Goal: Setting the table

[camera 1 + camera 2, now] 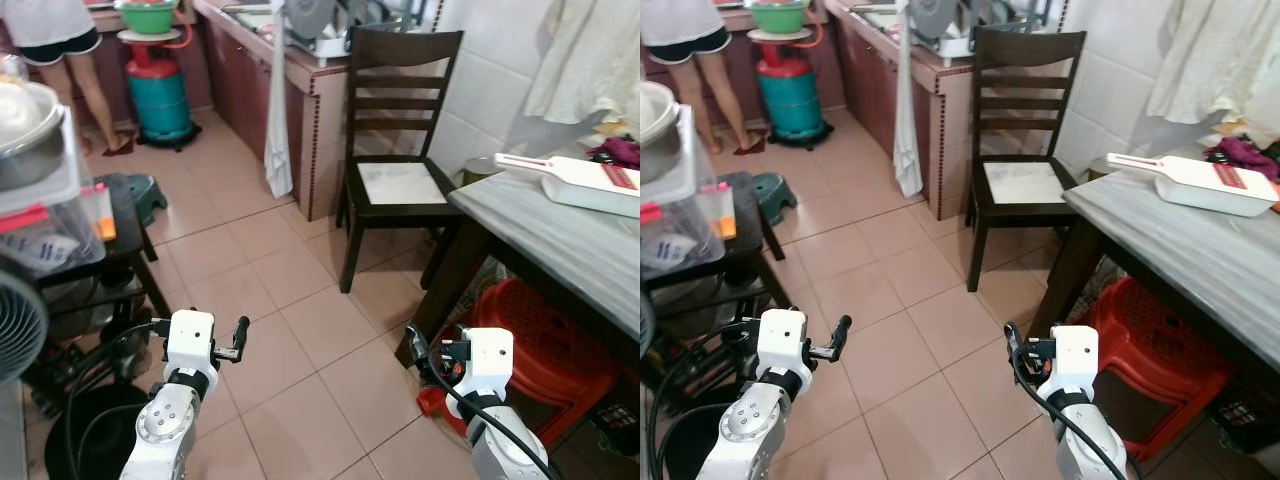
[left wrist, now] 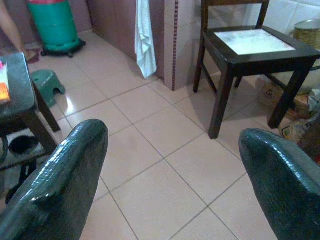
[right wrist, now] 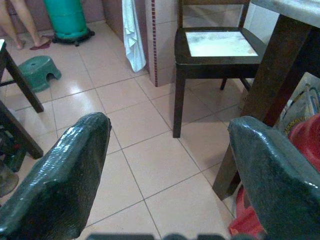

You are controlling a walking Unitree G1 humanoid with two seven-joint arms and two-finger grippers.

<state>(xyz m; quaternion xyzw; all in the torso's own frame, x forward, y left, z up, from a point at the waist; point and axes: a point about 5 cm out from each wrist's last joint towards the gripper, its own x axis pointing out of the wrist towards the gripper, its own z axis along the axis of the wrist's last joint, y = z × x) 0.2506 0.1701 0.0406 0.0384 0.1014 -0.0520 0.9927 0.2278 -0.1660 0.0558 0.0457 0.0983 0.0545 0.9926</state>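
Observation:
The dining table [image 1: 560, 235] has a grey marble top on dark legs and stands at my right. On its far part lies a deep white container with a long handle and a red label [image 1: 588, 182]. A dark wooden chair [image 1: 397, 180] with a pale seat stands beyond the table's corner. My left gripper [image 1: 238, 336] hovers low over the tiled floor, open, nothing between its fingers [image 2: 65, 175]. My right gripper [image 1: 414, 346] is held at the same height beside the table leg [image 3: 260, 100], open and empty as well.
A red plastic stool [image 1: 555, 345] sits under the table. At my left are a dark side table [image 1: 125, 235] with a plastic box, a metal bowl and a fan [image 1: 15, 330]. A person [image 1: 60, 45], a green gas cylinder [image 1: 160, 95] and a hanging white towel [image 1: 278, 120] are farther back.

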